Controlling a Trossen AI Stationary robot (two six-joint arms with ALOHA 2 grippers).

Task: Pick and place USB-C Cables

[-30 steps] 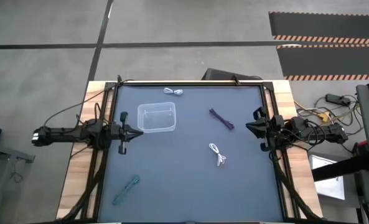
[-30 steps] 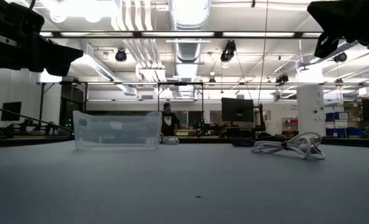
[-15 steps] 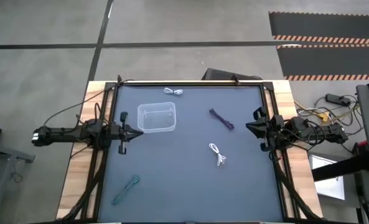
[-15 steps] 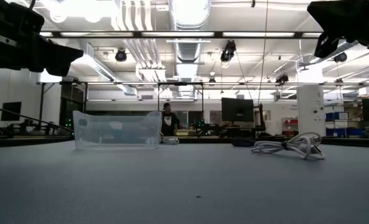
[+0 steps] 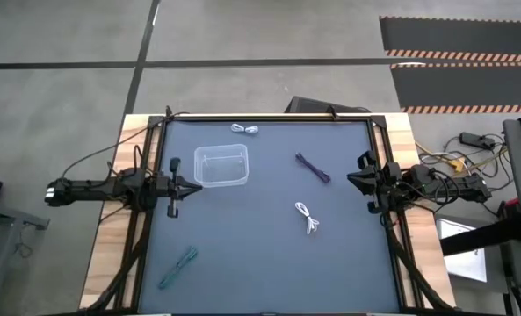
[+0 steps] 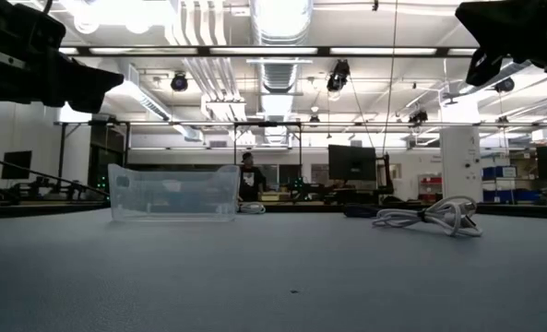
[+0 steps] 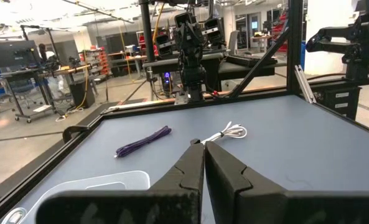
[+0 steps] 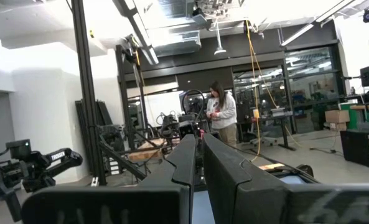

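Nothing grabbed yet: left gripper at the tabletop left edge beside the clear box, right gripper at the right edge, both jaws pressed together, purple cable lying diagonally, nearest the right one.

Left arm stretched level over the left edge of the counter, left gripper pointing inward, fingers pressed together, holding nothing. Right arm mirrored at the right edge, right gripper pointing inward above the counter, fingers likewise closed and holding nothing.
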